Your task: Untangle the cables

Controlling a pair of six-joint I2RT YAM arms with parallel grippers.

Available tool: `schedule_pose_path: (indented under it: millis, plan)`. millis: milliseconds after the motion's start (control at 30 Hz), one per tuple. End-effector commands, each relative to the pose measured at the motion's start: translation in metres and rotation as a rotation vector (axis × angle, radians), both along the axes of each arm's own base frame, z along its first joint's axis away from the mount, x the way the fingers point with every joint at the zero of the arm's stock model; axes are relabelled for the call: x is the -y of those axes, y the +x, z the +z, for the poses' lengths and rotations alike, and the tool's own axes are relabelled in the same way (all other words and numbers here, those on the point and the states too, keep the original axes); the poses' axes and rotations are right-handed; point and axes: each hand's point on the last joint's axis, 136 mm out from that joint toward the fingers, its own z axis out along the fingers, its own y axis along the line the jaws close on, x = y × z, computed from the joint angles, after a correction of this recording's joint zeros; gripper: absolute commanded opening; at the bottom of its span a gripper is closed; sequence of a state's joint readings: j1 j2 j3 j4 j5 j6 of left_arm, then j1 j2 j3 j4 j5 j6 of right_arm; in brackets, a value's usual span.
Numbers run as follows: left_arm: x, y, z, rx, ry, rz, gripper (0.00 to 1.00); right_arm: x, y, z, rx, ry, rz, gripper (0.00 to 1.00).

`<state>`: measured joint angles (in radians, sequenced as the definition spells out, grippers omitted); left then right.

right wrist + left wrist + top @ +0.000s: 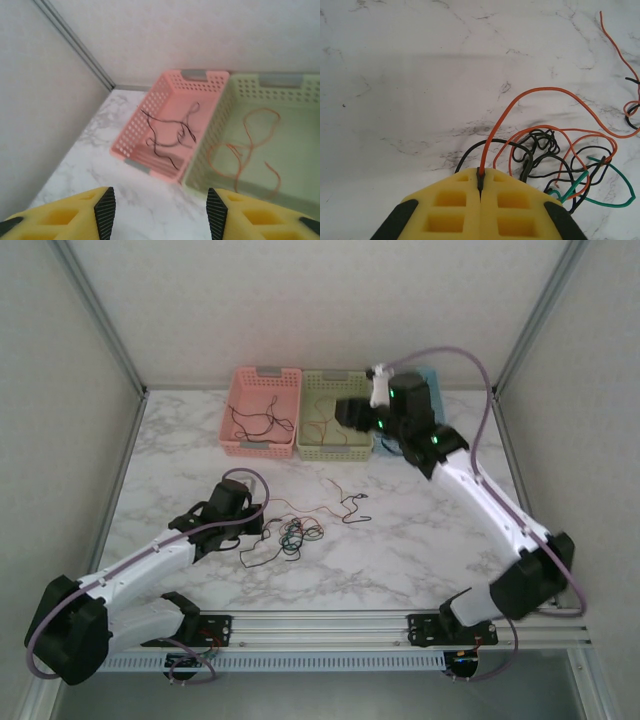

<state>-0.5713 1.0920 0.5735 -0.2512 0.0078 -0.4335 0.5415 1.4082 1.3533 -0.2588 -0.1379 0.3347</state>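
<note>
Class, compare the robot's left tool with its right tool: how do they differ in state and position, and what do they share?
The left tool is shut, pinching a thin orange cable; the right tool stands open and empty. The left tool sits low by the tangle of cables on the white marble-patterned table; the right tool hangs high near the pale green plastic basket. Both have yellow fingers.

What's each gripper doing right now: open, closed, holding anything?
Left gripper: closed, pinching the end of an orange cable.
Right gripper: open, holding nothing.
</note>
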Motion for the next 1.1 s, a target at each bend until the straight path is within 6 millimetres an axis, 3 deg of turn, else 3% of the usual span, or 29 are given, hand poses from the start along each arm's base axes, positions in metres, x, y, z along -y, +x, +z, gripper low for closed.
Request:
schedule_pose_path:
  millis: [0,167,300,433,600,767,1067]
  plan:
    - [0.004,-0.004,0.003,0.011,-0.033,-0.03,0.0,0.016,-0.024,-0.065,-0.045,-0.1,0.012,0.52]
    - [0.023,-0.007,0.029,0.032,-0.124,-0.073,0.0,0.028,-0.073,-0.133,-0.158,-0.107,0.087,0.54]
    - [0.036,-0.009,0.06,0.071,-0.162,-0.106,0.0,0.033,-0.086,-0.172,-0.21,-0.104,0.094,0.63]
    - [0.043,-0.011,0.082,0.101,-0.165,-0.133,0.0,0.044,-0.075,-0.198,-0.254,-0.168,0.008,0.64]
    - [0.043,-0.017,0.083,0.093,-0.157,-0.146,0.0,0.036,-0.064,-0.214,-0.328,-0.179,-0.003,0.64]
    - [0.039,-0.022,0.096,0.11,-0.166,-0.149,0.0,0.045,-0.05,-0.24,-0.389,-0.242,-0.098,0.66]
    - [0.023,-0.029,0.111,0.126,-0.132,-0.123,0.0,0.043,-0.046,-0.274,-0.476,-0.317,-0.089,0.62]
